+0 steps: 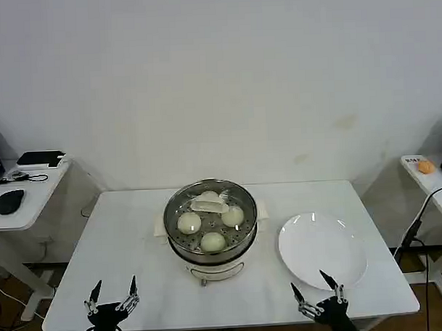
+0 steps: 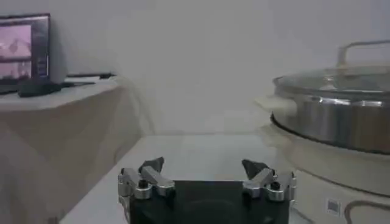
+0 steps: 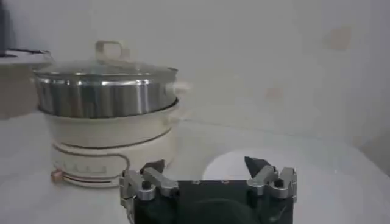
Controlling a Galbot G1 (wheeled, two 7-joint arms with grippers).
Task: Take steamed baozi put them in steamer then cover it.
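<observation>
Steamer [image 1: 212,235] at desk [image 1: 136,234] centre, cover [image 1: 210,206] on, baozi [image 1: 189,223] inside. Left pincer [image 1: 113,290] at 7 o'clock, released. Right pincer [image 1: 315,289] at 5 o'clock, released, near white plate [image 1: 322,250].

From my station I see a white table [image 1: 129,248] set against a pale wall [image 1: 218,78], and on its right half lies a flat white plate [image 1: 322,250] (bare, with a glint on its far rim). To the left stands a smaller white side desk [image 1: 29,194] carrying a black computer mouse [image 1: 9,201] and a dark flat device [image 1: 39,159], with a lit screen [image 2: 24,49] at that desk's end. At the far right edge another white surface [image 1: 425,174] holds a small orange object [image 1: 426,167], and a dark cable [image 1: 416,231] hangs beside it.
</observation>
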